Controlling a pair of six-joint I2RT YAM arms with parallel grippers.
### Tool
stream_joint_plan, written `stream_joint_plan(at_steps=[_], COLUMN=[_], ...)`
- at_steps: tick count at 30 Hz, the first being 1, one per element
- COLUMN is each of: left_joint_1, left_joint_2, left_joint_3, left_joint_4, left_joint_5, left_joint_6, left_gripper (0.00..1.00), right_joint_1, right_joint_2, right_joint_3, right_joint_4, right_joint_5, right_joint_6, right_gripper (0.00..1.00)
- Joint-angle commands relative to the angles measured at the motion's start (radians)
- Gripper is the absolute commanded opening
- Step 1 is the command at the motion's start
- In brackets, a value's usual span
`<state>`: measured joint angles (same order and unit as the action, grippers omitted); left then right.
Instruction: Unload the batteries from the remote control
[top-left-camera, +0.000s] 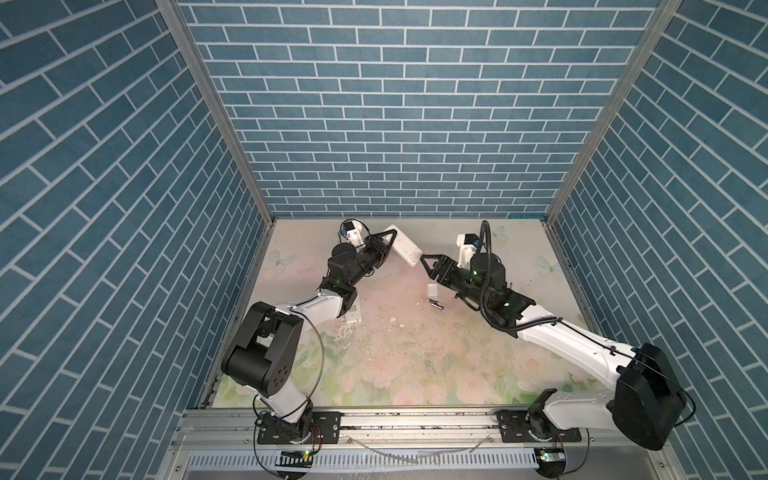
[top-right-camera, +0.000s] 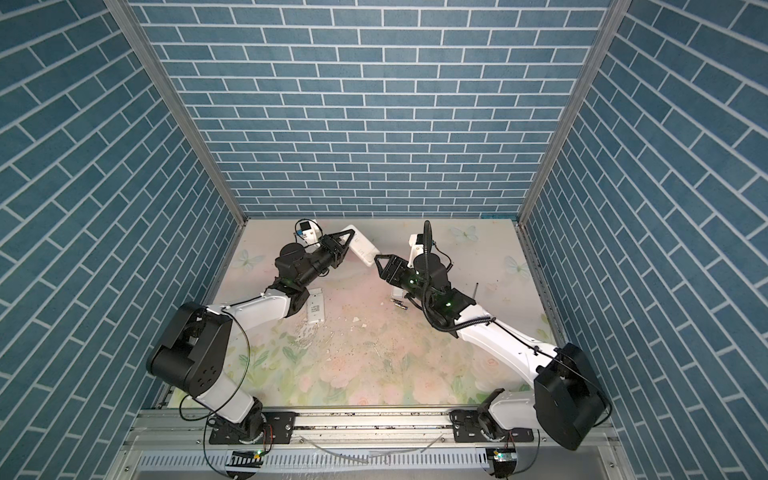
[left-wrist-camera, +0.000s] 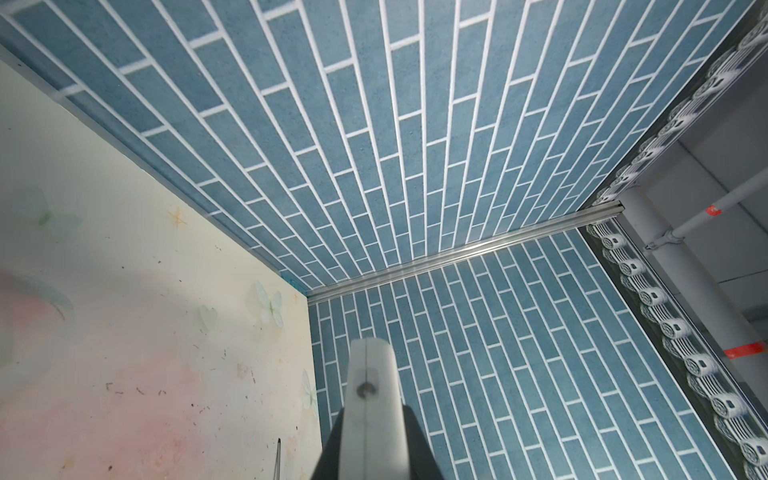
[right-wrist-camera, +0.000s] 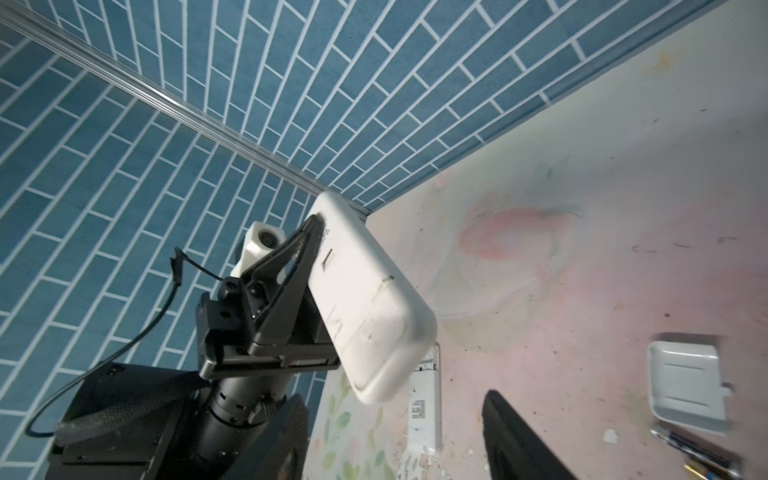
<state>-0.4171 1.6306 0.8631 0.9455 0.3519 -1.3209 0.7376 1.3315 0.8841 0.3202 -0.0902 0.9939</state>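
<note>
My left gripper (top-left-camera: 385, 245) (top-right-camera: 345, 241) is shut on a white remote control (top-left-camera: 406, 246) (top-right-camera: 364, 250) and holds it tilted above the back of the table. In the left wrist view the remote's edge (left-wrist-camera: 371, 399) stands between the dark fingers (left-wrist-camera: 417, 444). Its back face (right-wrist-camera: 365, 299), with a small arrow mark, looks closed. My right gripper (top-left-camera: 424, 260) (top-right-camera: 378, 260) (right-wrist-camera: 395, 449) is open, its tips just off the remote's lower end. Dark batteries (top-left-camera: 434, 304) (top-right-camera: 400, 304) (right-wrist-camera: 694, 453) lie loose on the table under the right arm.
A white cover (top-left-camera: 432, 289) (right-wrist-camera: 688, 386) lies beside the loose batteries. A second white remote (top-left-camera: 353, 318) (top-right-camera: 316, 309) (right-wrist-camera: 424, 411) lies on the floral mat, partly under the left arm. A thin tool shaft (top-right-camera: 476, 287) (left-wrist-camera: 277, 457) lies at the right. Blue brick walls enclose three sides.
</note>
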Motion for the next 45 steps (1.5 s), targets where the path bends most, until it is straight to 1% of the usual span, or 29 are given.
stream_joint_plan(at_steps=[1,5,11,18,23,26,28,30,33,36,38,39,40,41,42,45], left_joint_1=[-0.018,-0.031,-0.052,-0.07,-0.077,-0.087,-0.092,-0.095,-0.103,-0.107,-0.109,-0.111,-0.111,-0.111,-0.11,-0.101], left_joint_2=[0.001,0.002,0.005,0.021,0.033,0.033,0.034,0.034,0.037,0.037,0.039,0.04,0.043,0.043,0.042,0.046], left_joint_3=[-0.004,-0.007,-0.024,-0.07,-0.076,-0.073,-0.071,-0.07,-0.068,-0.067,-0.062,-0.06,-0.058,-0.059,-0.059,-0.059], left_joint_4=[0.086,0.119,0.141,0.204,0.229,0.231,0.23,0.232,0.237,0.241,0.249,0.255,0.259,0.267,0.271,0.279], left_joint_5=[-0.009,-0.013,-0.013,-0.021,-0.018,-0.012,-0.007,0.001,0.01,0.011,0.01,0.009,0.008,0.006,0.002,-0.006], left_joint_6=[0.001,-0.002,-0.011,-0.033,-0.042,-0.041,-0.042,-0.044,-0.047,-0.047,-0.05,-0.053,-0.056,-0.058,-0.057,-0.047], left_gripper=[0.0,0.0,0.0,0.0,0.0,0.0,0.0,0.05,0.11,0.17,0.18,0.15,0.09,0.03,0.0,0.0], right_joint_1=[-0.005,-0.012,-0.018,-0.025,-0.032,-0.037,-0.041,-0.045,-0.05,-0.052,-0.051,-0.052,-0.051,-0.052,-0.052,-0.052], right_joint_2=[0.04,0.087,0.106,0.114,0.129,0.132,0.132,0.132,0.132,0.138,0.145,0.148,0.15,0.151,0.152,0.14], right_joint_3=[0.025,0.053,0.042,0.048,0.056,0.05,0.048,0.047,0.049,0.052,0.056,0.057,0.058,0.058,0.058,0.055], right_joint_4=[0.127,0.148,0.221,0.275,0.287,0.303,0.304,0.307,0.309,0.312,0.313,0.314,0.315,0.315,0.314,0.297], right_joint_5=[-0.081,-0.12,-0.124,-0.136,-0.147,-0.149,-0.152,-0.158,-0.168,-0.179,-0.191,-0.196,-0.199,-0.202,-0.204,-0.206], right_joint_6=[0.065,0.076,0.078,0.072,0.071,0.069,0.069,0.068,0.068,0.068,0.069,0.071,0.072,0.074,0.075,0.073], right_gripper=[0.67,0.65,0.59,0.57,0.49,0.37,0.31,0.26,0.21,0.19,0.18,0.18,0.19,0.21,0.23,0.28])
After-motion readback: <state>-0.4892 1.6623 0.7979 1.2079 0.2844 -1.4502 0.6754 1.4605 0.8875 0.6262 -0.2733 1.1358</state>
